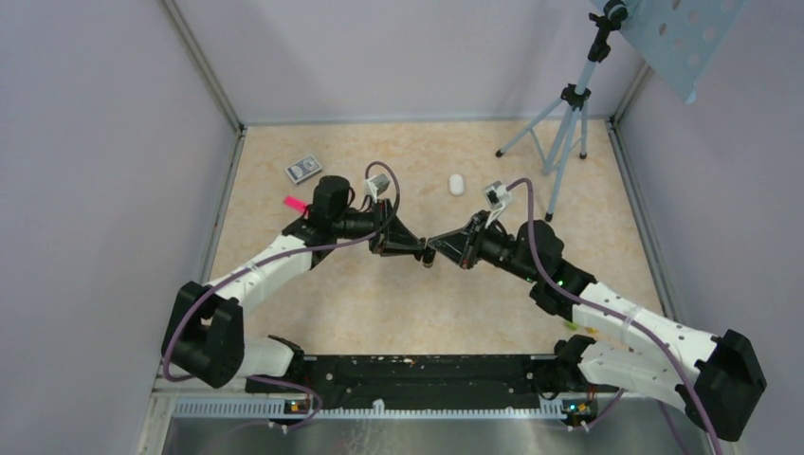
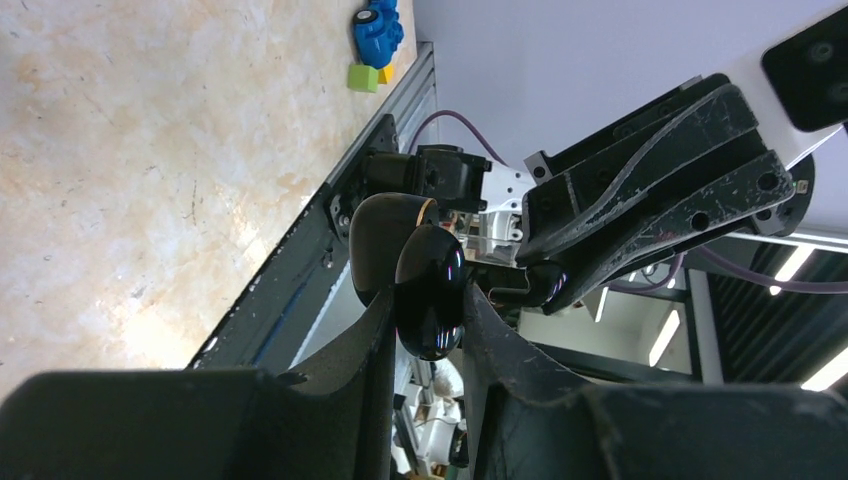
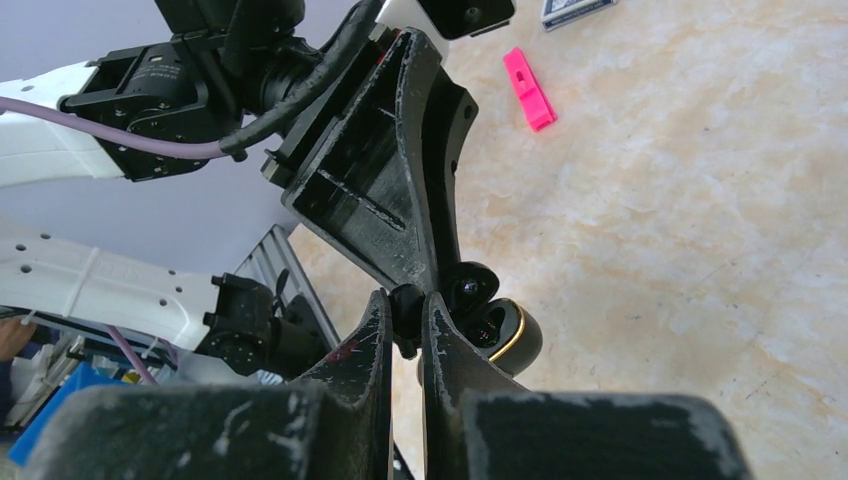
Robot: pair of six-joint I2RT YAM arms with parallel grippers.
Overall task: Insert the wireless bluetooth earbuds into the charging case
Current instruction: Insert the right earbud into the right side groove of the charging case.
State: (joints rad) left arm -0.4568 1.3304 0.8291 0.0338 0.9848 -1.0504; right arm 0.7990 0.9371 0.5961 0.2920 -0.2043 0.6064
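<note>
Left pincer (image 2: 428, 300) gripping black charging case (image 2: 430, 265) mid-air, above tabletop (image 1: 379, 313) centre. Right pincer (image 3: 405, 298) pinching black earbud (image 3: 405, 312) at case mouth. Insertion seemingly proceeding, bud not yet seated; other buds not showing.

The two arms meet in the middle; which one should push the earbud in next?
Probably the right arm: the right gripper pinches a black earbud next to the charging case, which the left gripper holds clamped.
</note>
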